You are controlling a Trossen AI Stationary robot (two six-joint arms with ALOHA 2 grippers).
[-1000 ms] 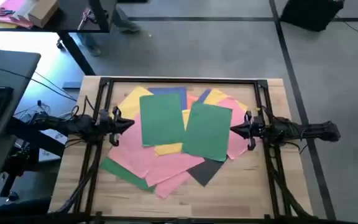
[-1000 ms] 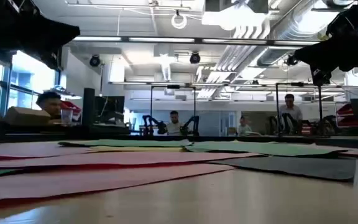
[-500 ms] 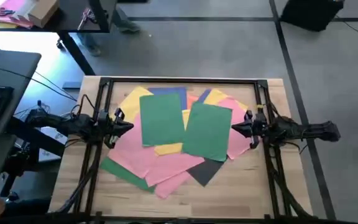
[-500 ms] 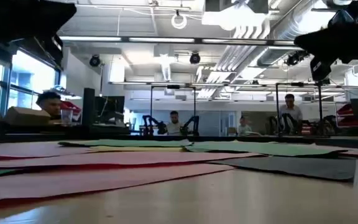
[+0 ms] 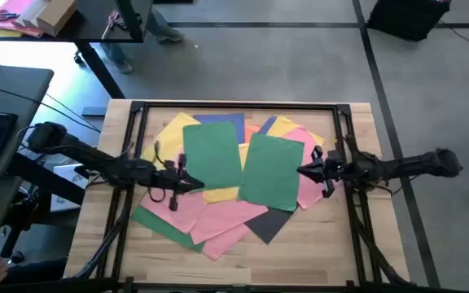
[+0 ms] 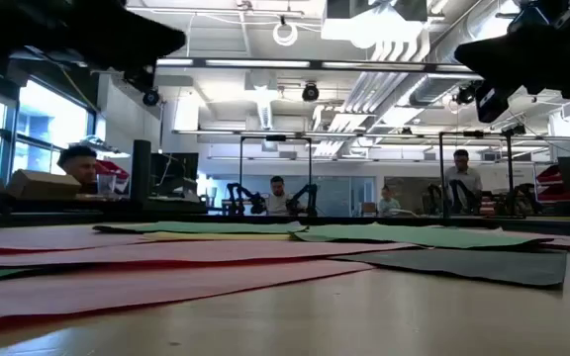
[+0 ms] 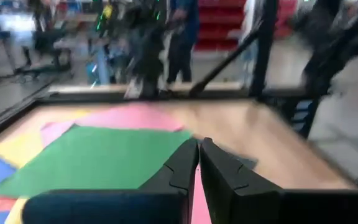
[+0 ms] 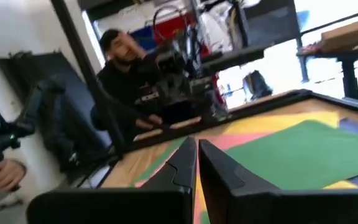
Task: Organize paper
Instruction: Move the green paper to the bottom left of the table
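Little of the sorting looked done. The paper (image 5: 226,175) lay in a loose, fanned heap across the middle of the desk (image 5: 357,244), the sheets overlapping at odd angles rather than squared into any stack or grouped by colour. Two green sheets (image 5: 212,155) sat on top, one left of centre and one right of centre, tilted slightly differently; pink sheets (image 5: 210,213) spread out beneath them toward the near edge, yellow sheets (image 5: 173,130) showed at the far corners, a blue sheet (image 5: 218,119) peeked out at the far side, a sliver of orange showed beside it, and a dark grey sheet (image 5: 269,224) jutted from under the right-hand green one. The left pincer (image 5: 187,183) hung over the left part of the heap, above pink paper just beside the left green sheet, and its wrist view showed the fingers (image 7: 180,169) drawn almost together with nothing between them. The right pincer (image 5: 304,171) hovered at the right edge of the right green sheet, its fingers (image 8: 182,165) likewise nearly closed and empty. From the low view both arms appeared raised clear of the sheets. By this evidence no sheet was yet held, so gathering, aligning and stacking all remained ahead, practically the whole job.
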